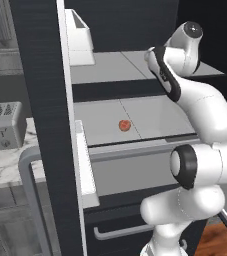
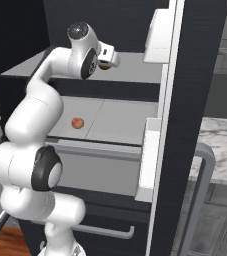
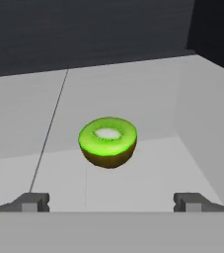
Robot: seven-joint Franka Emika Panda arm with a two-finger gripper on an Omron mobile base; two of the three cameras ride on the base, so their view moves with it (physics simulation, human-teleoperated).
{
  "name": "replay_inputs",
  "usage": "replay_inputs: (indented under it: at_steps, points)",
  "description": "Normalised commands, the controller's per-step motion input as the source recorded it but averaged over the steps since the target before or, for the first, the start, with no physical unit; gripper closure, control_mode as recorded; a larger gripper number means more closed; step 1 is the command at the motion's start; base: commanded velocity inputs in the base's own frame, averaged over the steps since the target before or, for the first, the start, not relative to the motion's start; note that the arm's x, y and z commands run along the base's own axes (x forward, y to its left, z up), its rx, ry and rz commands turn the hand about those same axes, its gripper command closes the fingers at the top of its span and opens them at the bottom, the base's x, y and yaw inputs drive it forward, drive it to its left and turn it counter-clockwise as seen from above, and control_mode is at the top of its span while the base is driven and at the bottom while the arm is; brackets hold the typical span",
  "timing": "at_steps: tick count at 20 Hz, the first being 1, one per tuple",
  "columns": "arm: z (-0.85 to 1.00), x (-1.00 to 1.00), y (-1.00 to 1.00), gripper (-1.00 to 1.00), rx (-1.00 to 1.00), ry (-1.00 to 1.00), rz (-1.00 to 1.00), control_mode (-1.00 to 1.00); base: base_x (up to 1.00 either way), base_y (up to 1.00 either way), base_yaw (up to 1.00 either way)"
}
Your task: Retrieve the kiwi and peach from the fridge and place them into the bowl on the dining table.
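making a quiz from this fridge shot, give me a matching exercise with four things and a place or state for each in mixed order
Things:
1. kiwi
2. peach
3. toaster
4. gripper

Places or states:
A. on the marble counter outside the fridge
B. alone on the lower grey shelf
C. jaws open, apart from any fruit
D. on the upper shelf, cut face up, ahead of the jaws

Pairs: 1-D, 2-B, 3-A, 4-C

no text, label, brand, number or sign can be read on any surface here. the small grey metal toaster (image 1: pixel 5 125) on the marble counter carries only faint, unreadable marks.
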Motion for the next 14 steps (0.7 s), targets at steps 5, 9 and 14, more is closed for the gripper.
replay_inputs:
  at_steps: [5, 9, 14]
  points:
    - [0.0, 0.37, 0.0, -1.0, 0.0, 0.0, 0.0, -1.0, 0.0, 0.0, 0.0]
    - [-0.01, 0.38, 0.0, -1.0, 0.0, 0.0, 0.0, -1.0, 0.0, 0.0, 0.0]
    - [-0.03, 0.29, -0.02, -1.0, 0.0, 0.02, 0.0, -1.0, 0.0, 0.0, 0.0]
